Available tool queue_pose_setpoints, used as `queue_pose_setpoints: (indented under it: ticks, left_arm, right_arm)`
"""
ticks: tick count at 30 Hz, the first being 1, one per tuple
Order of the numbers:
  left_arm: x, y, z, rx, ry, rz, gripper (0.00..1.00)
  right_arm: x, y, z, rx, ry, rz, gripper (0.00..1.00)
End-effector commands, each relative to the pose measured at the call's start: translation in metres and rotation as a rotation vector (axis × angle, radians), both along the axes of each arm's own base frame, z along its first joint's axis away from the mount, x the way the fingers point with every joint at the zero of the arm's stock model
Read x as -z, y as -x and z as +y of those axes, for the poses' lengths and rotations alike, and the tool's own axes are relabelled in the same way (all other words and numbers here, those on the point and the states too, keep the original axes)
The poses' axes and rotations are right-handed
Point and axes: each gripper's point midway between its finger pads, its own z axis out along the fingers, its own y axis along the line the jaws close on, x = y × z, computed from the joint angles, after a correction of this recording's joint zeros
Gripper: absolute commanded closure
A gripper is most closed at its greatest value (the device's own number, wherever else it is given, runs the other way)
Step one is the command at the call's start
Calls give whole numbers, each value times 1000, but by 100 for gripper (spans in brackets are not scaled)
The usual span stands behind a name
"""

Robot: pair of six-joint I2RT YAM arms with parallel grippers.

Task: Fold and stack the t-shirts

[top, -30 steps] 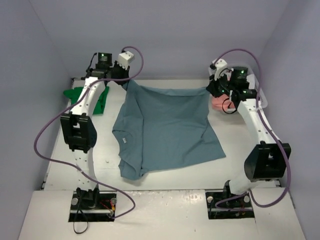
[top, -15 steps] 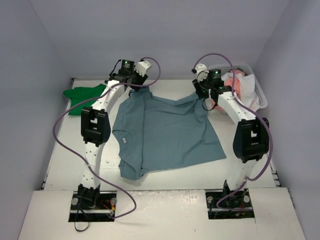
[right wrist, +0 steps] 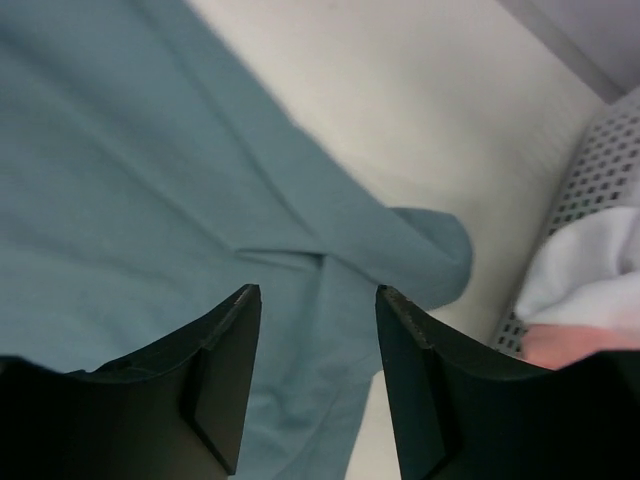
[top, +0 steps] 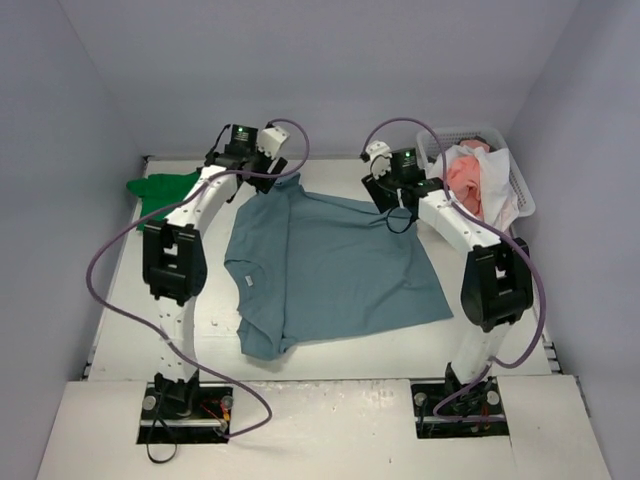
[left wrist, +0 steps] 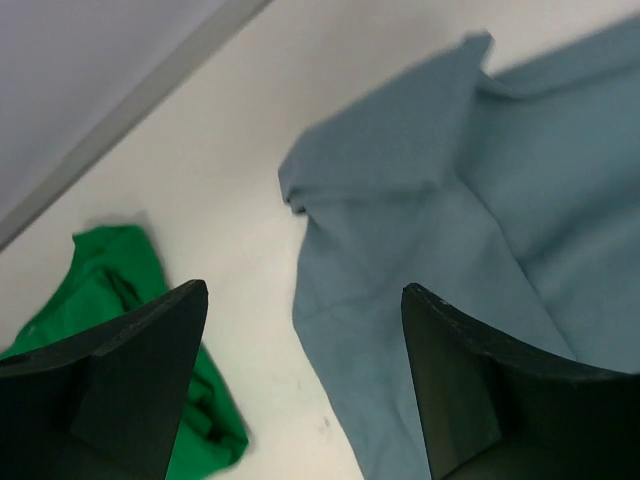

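Both arms have swung inward and let go. The teal t-shirt [top: 330,265], stretched between them a second ago, now lies slack on the table [top: 380,350], its far corners dropped at 11 and 1 o'clock. Over it the left gripper [left wrist: 300,300] hovers with jaws wide and nothing between them. The right gripper [right wrist: 318,295] is parted more narrowly, also empty, well above the cloth. A green t-shirt [top: 165,190] sits at 10 o'clock. The pink and white t-shirts [top: 470,175] fill the mesh basket [top: 522,200] at 2 o'clock.
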Motion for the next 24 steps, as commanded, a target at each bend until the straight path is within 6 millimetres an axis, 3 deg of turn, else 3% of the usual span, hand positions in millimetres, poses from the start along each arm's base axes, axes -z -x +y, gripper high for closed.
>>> queue_pose_setpoints:
  ticks: [1,3,4,6,7,9,10,15,18,19,20,21,24]
  left_arm:
    - [-87,33,3,20,69,-130,27]
    - [-93,54,5,26,87,-118,27]
    - [-74,67,5,39,82,-61,27]
    - [-72,82,7,42,88,-44,27]
    - [-52,92,9,48,79,6,27]
    - [-42,102,10,53,74,28,27]
    - [-26,107,13,48,64,60,27]
    - [18,109,24,15,-1,145,32]
    - [40,103,32,-34,-39,213,46]
    - [53,102,35,-59,-50,248,55]
    - [54,93,40,-92,-55,252,62]
    - [55,95,41,-93,-58,262,62]
    - [65,92,45,-126,-68,302,77]
  right_arm:
    - [-35,25,24,-105,-38,-39,54]
    - [-28,40,34,-161,-59,7,59]
    - [-22,45,38,-179,-67,37,63]
    - [-14,53,45,-198,-80,79,70]
    - [-7,55,46,-202,-77,100,80]
    - [-1,58,48,-206,-71,123,92]
    - [1,58,48,-204,-71,128,100]
    - [-1,63,51,-213,-86,138,100]
    - [-5,66,51,-217,-88,132,100]
    - [-8,67,49,-213,-89,126,100]
    - [-9,69,50,-215,-93,129,100]
    - [-10,70,50,-215,-94,125,100]
    - [-8,73,47,-214,-91,132,100]
